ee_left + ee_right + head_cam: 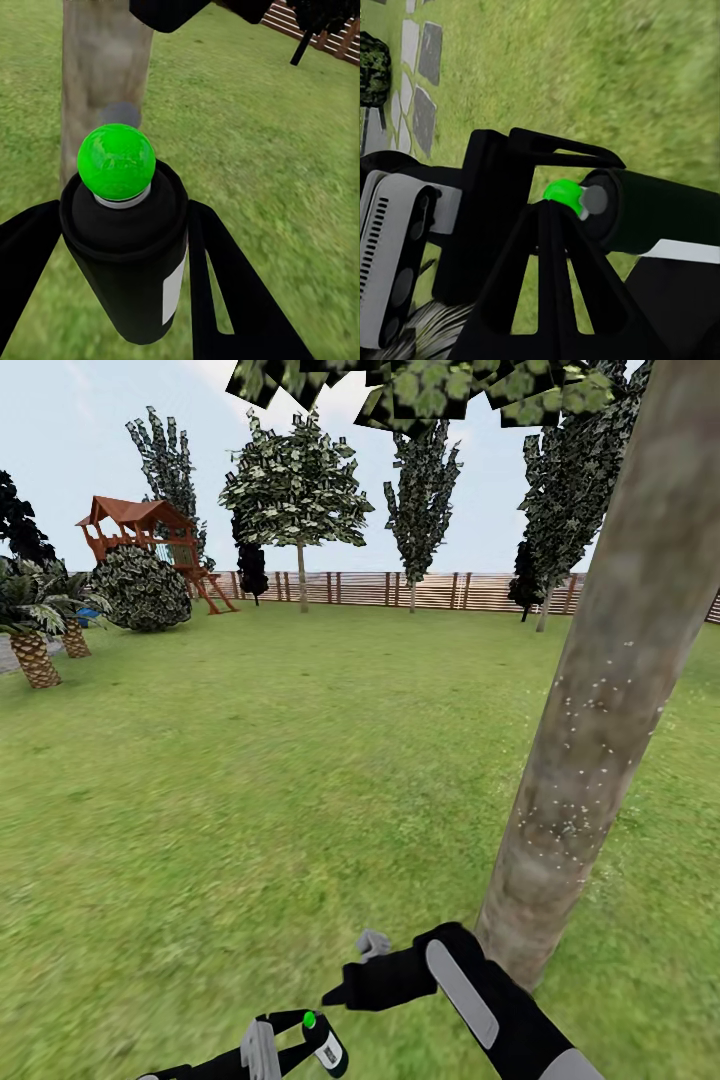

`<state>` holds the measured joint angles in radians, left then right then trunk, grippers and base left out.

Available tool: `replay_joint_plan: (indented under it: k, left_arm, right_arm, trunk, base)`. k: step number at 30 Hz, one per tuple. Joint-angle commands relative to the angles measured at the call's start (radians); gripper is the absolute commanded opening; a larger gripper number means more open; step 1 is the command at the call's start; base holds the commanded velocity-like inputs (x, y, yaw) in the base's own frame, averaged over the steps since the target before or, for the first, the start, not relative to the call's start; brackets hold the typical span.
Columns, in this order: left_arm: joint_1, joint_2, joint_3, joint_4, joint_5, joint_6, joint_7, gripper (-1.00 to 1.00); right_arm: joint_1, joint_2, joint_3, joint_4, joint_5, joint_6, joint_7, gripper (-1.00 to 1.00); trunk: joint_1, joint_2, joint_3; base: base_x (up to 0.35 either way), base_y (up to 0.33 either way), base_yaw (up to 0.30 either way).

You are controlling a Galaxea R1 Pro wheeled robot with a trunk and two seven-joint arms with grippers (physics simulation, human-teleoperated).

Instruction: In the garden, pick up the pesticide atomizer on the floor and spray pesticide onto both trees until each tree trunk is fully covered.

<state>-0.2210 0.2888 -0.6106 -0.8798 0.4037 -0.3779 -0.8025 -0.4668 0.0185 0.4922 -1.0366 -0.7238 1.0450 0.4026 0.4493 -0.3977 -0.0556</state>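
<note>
While the lawn [250, 780] is stretching to the fence [420, 590]:
Left claw [300, 1045]: pinching the pesticide atomizer [322, 1040], low beside the trunk.
Right claw [345, 990]: state unclear, hovering just above.
Tree trunk [600, 690]: wearing white pesticide [575, 760] specks.

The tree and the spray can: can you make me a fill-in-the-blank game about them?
1. The pesticide atomizer has a round ____ knob on top.
2. The left gripper is ____ on the atomizer.
3. Tiny ____ specks dot the tree trunk.
4. The lawn ends at a wooden ____.

Missing words: green, shut, white, fence
</note>
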Motion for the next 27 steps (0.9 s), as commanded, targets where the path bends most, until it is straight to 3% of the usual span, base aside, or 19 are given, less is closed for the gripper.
replay_joint_plan:
  k: [1, 12, 16, 27]
  left_arm:
    - [-0.002, 0.001, -0.005, 0.0, 0.007, -0.004, 0.0, -1.0]
    - [-0.001, 0.001, -0.005, -0.002, 0.007, -0.004, 0.0, -1.0]
    - [0.0, 0.002, -0.005, -0.007, 0.007, -0.004, 0.0, -1.0]
    - [0.018, 0.003, -0.005, -0.027, 0.007, -0.004, 0.0, -1.0]
  right_arm:
    - [-0.001, 0.003, -0.001, 0.003, 0.011, 0.002, 0.01, -1.0]
    - [-0.001, 0.014, -0.001, 0.009, 0.013, 0.002, 0.008, -1.0]
    - [-0.001, 0.016, -0.001, 0.009, 0.013, 0.002, -0.023, -1.0]
    - [-0.001, 0.044, -0.001, 0.048, 0.012, 0.002, -0.039, -1.0]
  trunk:
    - [0.001, -0.002, -0.002]
    - [0.001, -0.002, -0.002]
    - [0.001, -0.002, -0.002]
    - [0.001, -0.002, -0.002]
  base:
    - [0.0, 0.0, 0.0]
    - [0.0, 0.0, 0.0]
    - [0.0, 0.0, 0.0]
    - [0.0, 0.0, 0.0]
